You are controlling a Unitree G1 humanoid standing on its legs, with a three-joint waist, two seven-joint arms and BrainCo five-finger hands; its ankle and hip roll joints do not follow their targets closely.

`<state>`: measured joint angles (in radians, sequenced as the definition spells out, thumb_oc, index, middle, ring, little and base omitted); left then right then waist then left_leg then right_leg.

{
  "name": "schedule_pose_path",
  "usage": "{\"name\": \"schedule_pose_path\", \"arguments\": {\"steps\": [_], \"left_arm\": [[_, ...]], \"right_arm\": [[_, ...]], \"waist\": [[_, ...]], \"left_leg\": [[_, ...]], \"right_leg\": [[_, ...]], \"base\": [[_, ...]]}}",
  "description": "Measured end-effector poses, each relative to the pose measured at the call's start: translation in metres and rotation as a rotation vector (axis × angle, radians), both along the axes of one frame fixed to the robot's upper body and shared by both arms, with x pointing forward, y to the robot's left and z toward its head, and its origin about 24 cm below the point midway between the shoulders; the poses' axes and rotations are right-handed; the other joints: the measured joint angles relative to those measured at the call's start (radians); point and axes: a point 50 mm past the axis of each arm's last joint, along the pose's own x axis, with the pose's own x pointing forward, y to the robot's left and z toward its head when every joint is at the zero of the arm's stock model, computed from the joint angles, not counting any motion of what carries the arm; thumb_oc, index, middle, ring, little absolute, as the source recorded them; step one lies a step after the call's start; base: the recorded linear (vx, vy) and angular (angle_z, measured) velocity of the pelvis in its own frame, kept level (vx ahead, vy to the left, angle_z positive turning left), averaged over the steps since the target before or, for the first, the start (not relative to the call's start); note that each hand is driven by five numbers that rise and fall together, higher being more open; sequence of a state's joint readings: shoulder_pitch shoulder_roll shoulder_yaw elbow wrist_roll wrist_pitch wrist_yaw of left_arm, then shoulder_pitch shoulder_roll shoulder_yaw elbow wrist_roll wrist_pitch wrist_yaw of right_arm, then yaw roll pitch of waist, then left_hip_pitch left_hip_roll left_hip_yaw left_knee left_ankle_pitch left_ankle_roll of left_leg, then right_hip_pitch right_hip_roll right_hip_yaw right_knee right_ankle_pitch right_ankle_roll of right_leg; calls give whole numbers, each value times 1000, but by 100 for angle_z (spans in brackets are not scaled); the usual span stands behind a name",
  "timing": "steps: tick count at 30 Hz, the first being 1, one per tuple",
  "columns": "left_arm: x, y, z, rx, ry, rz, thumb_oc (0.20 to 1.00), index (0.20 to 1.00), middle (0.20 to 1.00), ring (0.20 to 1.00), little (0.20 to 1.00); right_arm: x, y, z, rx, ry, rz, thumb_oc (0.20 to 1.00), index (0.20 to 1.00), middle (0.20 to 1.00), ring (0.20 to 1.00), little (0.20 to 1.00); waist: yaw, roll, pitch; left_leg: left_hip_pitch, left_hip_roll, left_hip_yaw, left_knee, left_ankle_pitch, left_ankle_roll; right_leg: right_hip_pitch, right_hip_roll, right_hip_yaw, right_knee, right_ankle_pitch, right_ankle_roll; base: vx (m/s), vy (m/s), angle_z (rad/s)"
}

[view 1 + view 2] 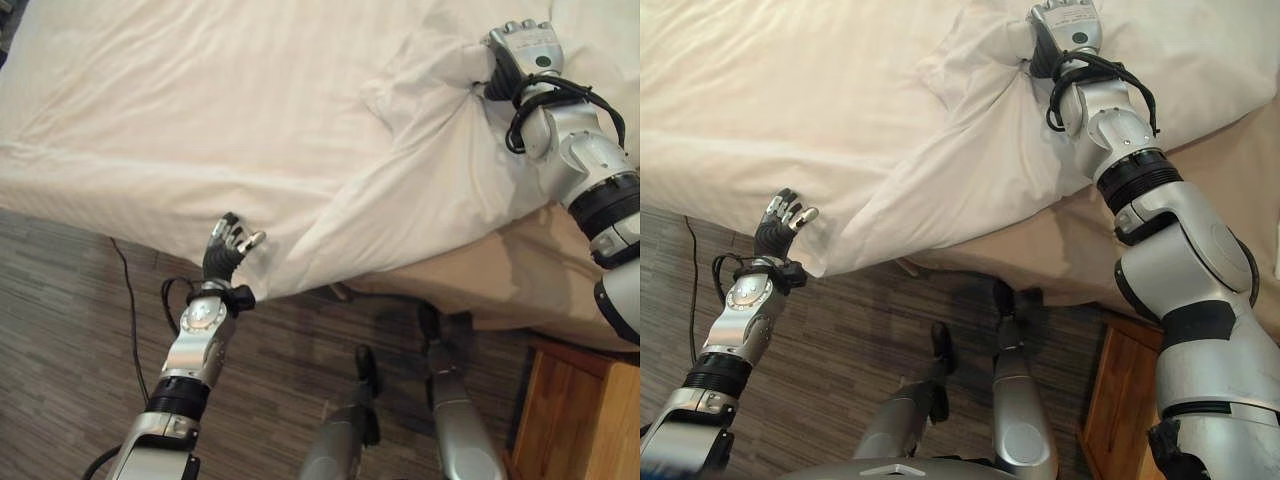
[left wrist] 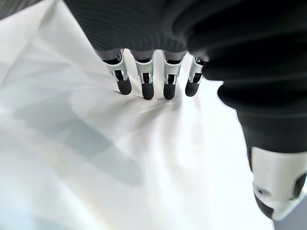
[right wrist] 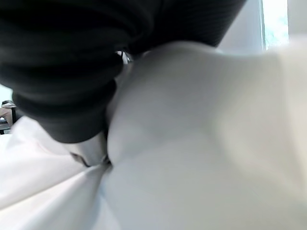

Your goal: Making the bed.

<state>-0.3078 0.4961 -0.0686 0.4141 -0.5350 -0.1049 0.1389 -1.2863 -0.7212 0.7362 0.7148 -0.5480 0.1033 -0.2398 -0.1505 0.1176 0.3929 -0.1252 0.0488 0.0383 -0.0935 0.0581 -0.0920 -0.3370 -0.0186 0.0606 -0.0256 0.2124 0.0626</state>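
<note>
Both of your hands are at the white duvet (image 1: 300, 150), which lies spread over the bed with its near corner hanging down over the edge towards the wood-look floor (image 1: 80, 330). Your left hand (image 1: 226, 250) is at that hanging edge, low on the bed's side; its fingers (image 2: 145, 82) are straight and slightly apart, their dark tips just at the cloth, and nothing is pinched between them. Your right hand (image 1: 522, 50) is further up the bed, sunk into a bunched fold of the duvet. Its back and wrist cover show, but the fingers are buried in the cloth, so you cannot tell whether they grip it. Beside the right arm the beige mattress (image 1: 480, 280) lies uncovered, and a wooden bedside cabinet (image 1: 570, 410) stands just beside the bed's corner.
</note>
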Motion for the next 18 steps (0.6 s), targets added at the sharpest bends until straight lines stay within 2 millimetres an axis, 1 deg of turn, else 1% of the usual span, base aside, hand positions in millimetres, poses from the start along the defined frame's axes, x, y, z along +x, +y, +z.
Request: {"name": "schedule_pose_path", "arguments": {"steps": [1, 2, 4, 5, 7, 8, 10, 11, 13, 15, 17, 18], "left_arm": [[-3, 3, -6, -11, 24, 6, 1000, 1000, 1000, 1000, 1000], [-12, 10, -23, -6, 104, 20, 1000, 1000, 1000, 1000, 1000], [-18, 19, -32, 10, 153, 32, 1000, 1000, 1000, 1000, 1000], [-21, 22, -34, 14, 177, 35, 1000, 1000, 1000, 1000, 1000], [-22, 23, -38, 10, 201, 33, 1000, 1000, 1000, 1000, 1000], [-25, 23, -42, 9, 218, 29, 1000, 1000, 1000, 1000, 1000], [-31, 25, -48, 5, 245, 27, 1000, 1000, 1000, 1000, 1000], [-34, 25, -54, 0, 271, 28, 1000, 1000, 1000, 1000, 1000], [-37, 24, -60, -8, 298, 27, 1000, 1000, 1000, 1000, 1000], [-39, 24, -62, -10, 308, 28, 1000, 1000, 1000, 1000, 1000], [-41, 23, -67, -18, 327, 28, 1000, 1000, 1000, 1000, 1000], [-45, 22, -72, -27, 350, 33, 1000, 1000, 1000, 1000, 1000]], "right_arm": [[-1, -1, -5, 19, 6, 10, 200, 200, 200, 200, 200], [-3, -3, -15, 60, 20, 24, 200, 200, 200, 200, 200], [-4, -7, -25, 86, 38, 18, 200, 200, 200, 200, 200], [-5, -15, -35, 119, 60, 3, 200, 200, 200, 200, 200], [-10, -23, -52, 179, 84, 2, 200, 200, 200, 200, 200], [-13, -27, -70, 189, 128, -7, 200, 200, 200, 200, 200], [-18, -34, -93, 212, 193, -17, 200, 200, 200, 200, 200], [-22, -40, -112, 208, 251, -39, 200, 200, 200, 200, 200], [-29, -48, -132, 216, 309, -64, 200, 200, 200, 200, 200], [-31, -51, -140, 224, 330, -71, 200, 200, 200, 200, 200], [-39, -58, -154, 309, 338, -92, 200, 200, 200, 200, 200], [-48, -66, -171, 323, 380, -120, 200, 200, 200, 200, 200]], "waist": [[-11, -19, -5], [-29, -58, -25], [-40, -90, -43], [-54, -121, -60], [-61, -140, -72], [-76, -145, -78], [-94, -143, -89], [-100, -137, -118], [-106, -129, -147], [-123, -121, -152], [-123, -118, -155], [-127, -112, -159]], "left_leg": [[22, 0, 1, 0, -4, -3], [61, -1, 6, 0, -17, -2], [77, -3, 10, -3, -21, 1], [90, -12, 26, 0, -22, 2], [119, -20, 43, 0, -28, 15], [157, -24, 58, -3, -39, 23], [200, -26, 67, -6, -54, 28], [212, -25, 82, -6, -64, 29], [225, -24, 86, -6, -69, 33], [240, -24, 88, -6, -72, 36], [268, -24, 88, -6, -71, 36], [293, -25, 90, -6, -80, 39]], "right_leg": [[21, 0, 2, 0, -11, -2], [51, 1, 8, 2, -28, -7], [62, -1, 13, 13, -37, -2], [67, -7, 24, 12, -43, 3], [90, -12, 33, 14, -40, 7], [121, -16, 34, 11, -41, 9], [161, -19, 36, 7, -41, 10], [168, -17, 45, 5, -43, 13], [184, -15, 45, -4, -40, 17], [202, -14, 47, -10, -38, 20], [229, -13, 46, -15, -39, 20], [255, -12, 52, -24, -43, 25]], "base": [[50, 70, 0], [55, 84, -10], [51, 147, -15], [10, 134, -25], [10, 105, -31], [9, 78, -29], [6, 71, -26], [5, 72, -24], [14, 66, -13], [16, 75, 0], [14, 84, -1], [2, 78, -8]]}}
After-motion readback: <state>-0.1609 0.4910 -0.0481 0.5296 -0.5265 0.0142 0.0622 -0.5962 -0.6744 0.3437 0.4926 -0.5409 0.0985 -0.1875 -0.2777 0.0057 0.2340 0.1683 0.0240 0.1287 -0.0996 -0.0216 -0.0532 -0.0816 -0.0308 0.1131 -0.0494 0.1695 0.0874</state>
